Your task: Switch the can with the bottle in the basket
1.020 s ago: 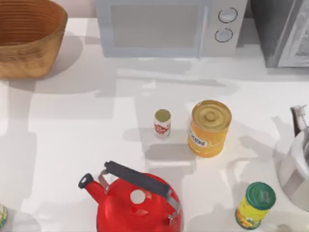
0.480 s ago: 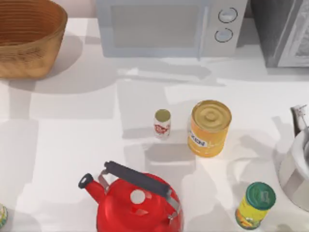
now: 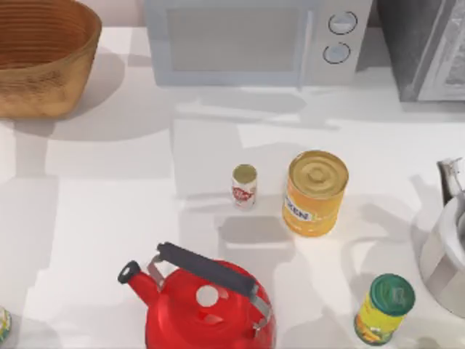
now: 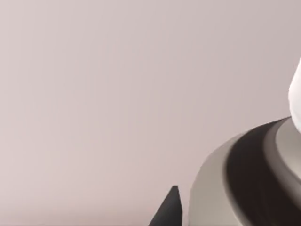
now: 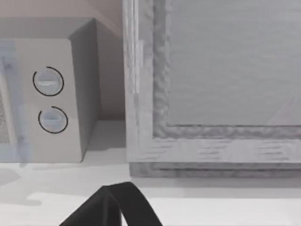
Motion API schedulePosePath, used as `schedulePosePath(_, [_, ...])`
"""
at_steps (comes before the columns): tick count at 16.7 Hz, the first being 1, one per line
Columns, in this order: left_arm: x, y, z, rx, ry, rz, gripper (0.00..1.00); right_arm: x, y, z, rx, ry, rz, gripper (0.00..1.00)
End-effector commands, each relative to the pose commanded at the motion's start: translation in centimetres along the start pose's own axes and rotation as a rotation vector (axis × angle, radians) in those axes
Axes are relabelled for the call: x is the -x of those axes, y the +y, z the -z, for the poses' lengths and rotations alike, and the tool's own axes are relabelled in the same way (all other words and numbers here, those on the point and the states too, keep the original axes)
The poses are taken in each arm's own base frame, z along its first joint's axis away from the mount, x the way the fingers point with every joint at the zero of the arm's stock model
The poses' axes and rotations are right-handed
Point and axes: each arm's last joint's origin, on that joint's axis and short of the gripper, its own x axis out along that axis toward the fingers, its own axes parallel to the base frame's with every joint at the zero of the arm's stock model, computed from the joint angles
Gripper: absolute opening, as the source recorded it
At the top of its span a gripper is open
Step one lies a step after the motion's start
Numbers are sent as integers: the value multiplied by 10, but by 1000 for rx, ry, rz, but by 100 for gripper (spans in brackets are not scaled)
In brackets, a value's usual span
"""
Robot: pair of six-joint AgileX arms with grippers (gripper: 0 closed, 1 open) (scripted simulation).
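Note:
The can point(image 3: 244, 186), tiny with a pale gold top and a white-and-red label, stands upright near the table's middle, just left of a large yellow can point(image 3: 314, 193). At the far left corner sits the woven wicker basket point(image 3: 43, 62), cut off by the picture's edge. The bottle is close up at the lower right of the left wrist view. In the left wrist view a dark part of my left gripper point(image 4: 170, 213) pokes up in front of a pale wall. In the right wrist view a black part of my right gripper point(image 5: 110, 207) is low in front of the microwave's side.
A microwave point(image 3: 254, 40) stands along the back, with a grey appliance point(image 3: 429, 47) to its right. At the front stand a red kettle point(image 3: 200, 302), a green-lidded yellow tin point(image 3: 383, 309) and, at the right edge, a metal pot point(image 3: 447, 254).
The arms' shadows on the tabletop have shifted. The can, kettle and the other things have not moved.

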Motion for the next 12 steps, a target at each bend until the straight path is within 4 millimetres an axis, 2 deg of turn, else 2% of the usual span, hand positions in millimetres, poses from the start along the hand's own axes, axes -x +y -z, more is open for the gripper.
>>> schedulePosePath(11, [0, 0, 0, 0, 0, 0, 98, 0, 0, 0, 0, 0, 0, 100])
schedulePosePath(12, [0, 0, 0, 0, 0, 0, 100, 0, 0, 0, 0, 0, 0, 100])
